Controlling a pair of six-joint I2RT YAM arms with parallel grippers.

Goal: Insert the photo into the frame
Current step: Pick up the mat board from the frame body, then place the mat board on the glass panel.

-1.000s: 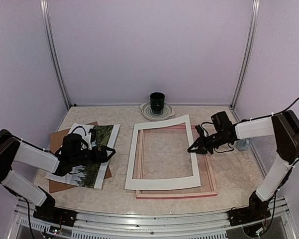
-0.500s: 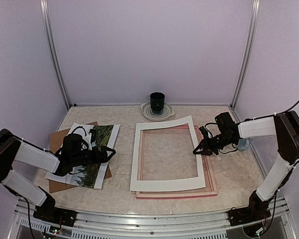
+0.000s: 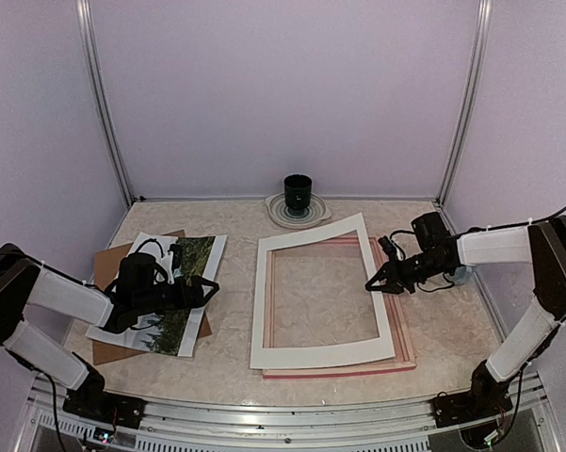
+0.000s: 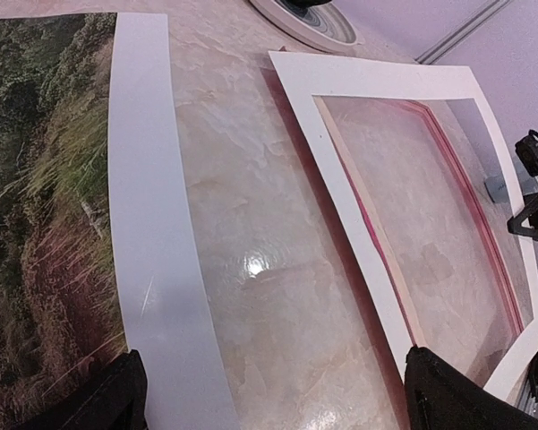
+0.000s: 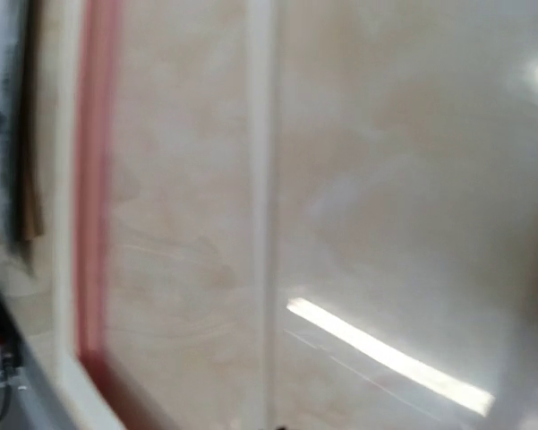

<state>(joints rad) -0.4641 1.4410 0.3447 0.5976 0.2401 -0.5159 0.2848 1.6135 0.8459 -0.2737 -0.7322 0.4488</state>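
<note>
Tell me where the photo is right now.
In the top view the photo lies flat on the left side, atop the brown backing board, under the open left gripper and left of the white mat board.

A beige table with a cream marble veining fills the floor of a booth with plain lilac walls and silver metal posts. On the left lies the photo: dark green trees and olive-brown grass inside a white margin. A plain brown backing board shows beneath it. In the middle, a white mat board lies over the frame, which has a bright pink rim and pale wood inner edges. At the far side, a dark cup stands on a pale saucer with ringed stripes. The left arm and right arm are white with black joints.
</note>
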